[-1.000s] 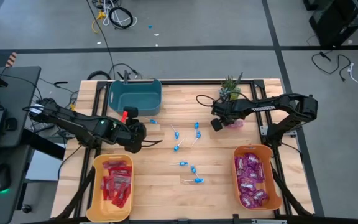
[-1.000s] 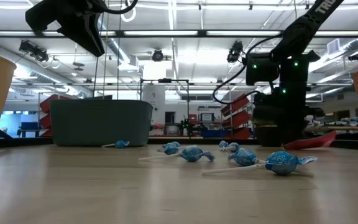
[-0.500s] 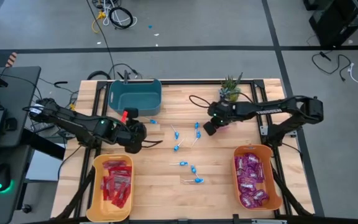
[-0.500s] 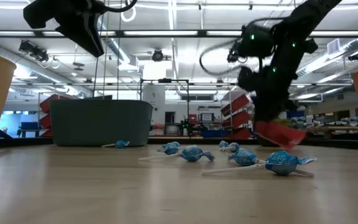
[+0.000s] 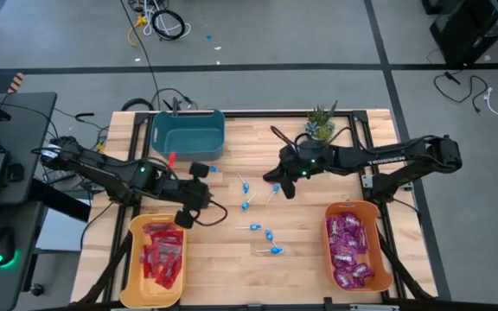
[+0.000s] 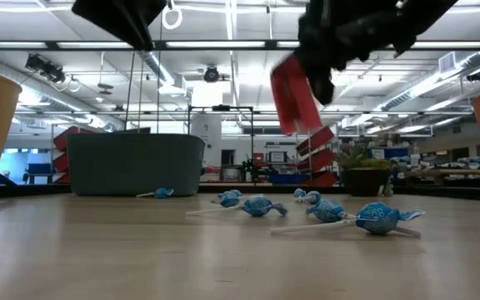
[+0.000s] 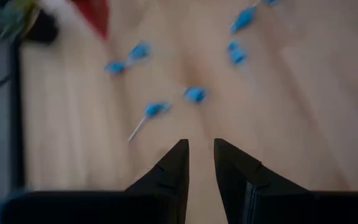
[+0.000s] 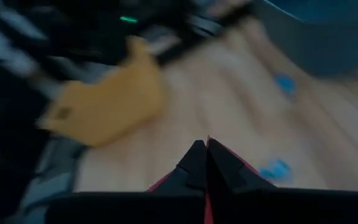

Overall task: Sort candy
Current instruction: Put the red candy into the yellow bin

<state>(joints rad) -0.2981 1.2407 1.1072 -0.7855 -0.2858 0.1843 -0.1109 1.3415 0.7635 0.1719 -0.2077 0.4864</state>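
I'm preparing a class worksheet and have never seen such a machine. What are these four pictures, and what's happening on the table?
Two robot arms work at a wooden table, sorting candy. One picture looks straight down, one looks level across the tabletop, and two come from cameras on the arms' wrists. Blue lollipops lie mid-table. A yellow bin holds red packets, an orange bin purple ones, and a teal bin stands at the back beside a small plant. The right gripper, jaws shut, holds a red packet above the lollipops. The left gripper, jaws slightly apart, holds nothing and is near the yellow bin.
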